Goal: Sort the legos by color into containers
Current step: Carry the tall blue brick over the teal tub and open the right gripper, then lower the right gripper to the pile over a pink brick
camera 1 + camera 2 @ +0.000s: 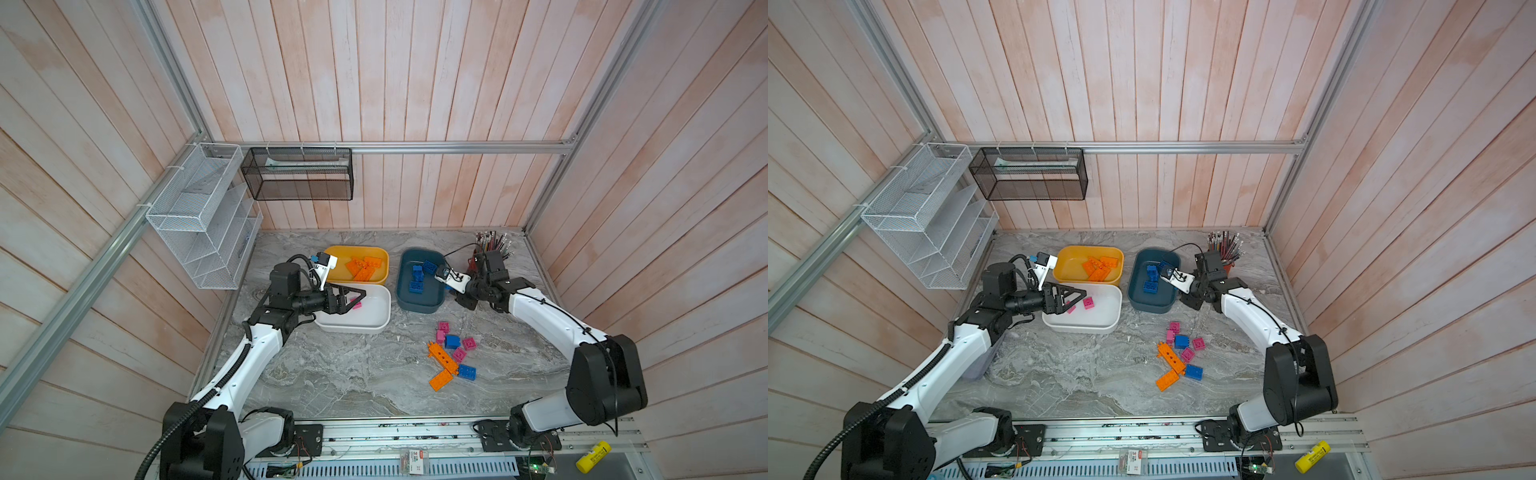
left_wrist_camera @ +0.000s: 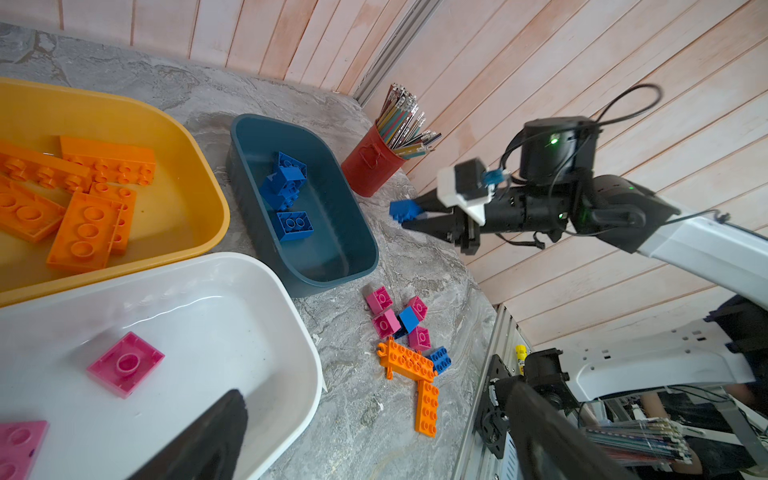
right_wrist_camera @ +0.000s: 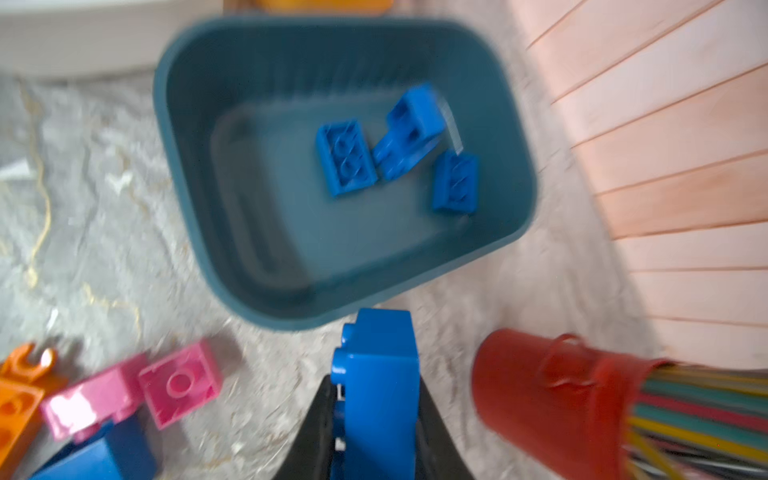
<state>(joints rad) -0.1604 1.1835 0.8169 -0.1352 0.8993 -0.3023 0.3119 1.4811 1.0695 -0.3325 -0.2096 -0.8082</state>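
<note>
My right gripper (image 1: 448,286) is shut on a blue brick (image 3: 378,353) and holds it just outside the near right side of the dark teal tub (image 1: 415,306). That tub holds three blue bricks (image 1: 417,278). Above the white tub (image 1: 353,329) my left gripper (image 1: 359,298) stands open and empty. Two pink bricks (image 2: 124,363) lie in the white tub. In the yellow tub (image 1: 332,251) are several orange bricks (image 1: 365,268). A loose pile of orange, pink and blue bricks (image 1: 451,353) lies on the table nearer the front, to the right of the middle.
A red pencil cup (image 2: 371,166) stands at the back right, close behind my right wrist. A white wire rack (image 1: 199,216) and a black mesh basket (image 1: 297,174) hang on the back left walls. A yellow glue stick (image 1: 593,456) lies by the front rail.
</note>
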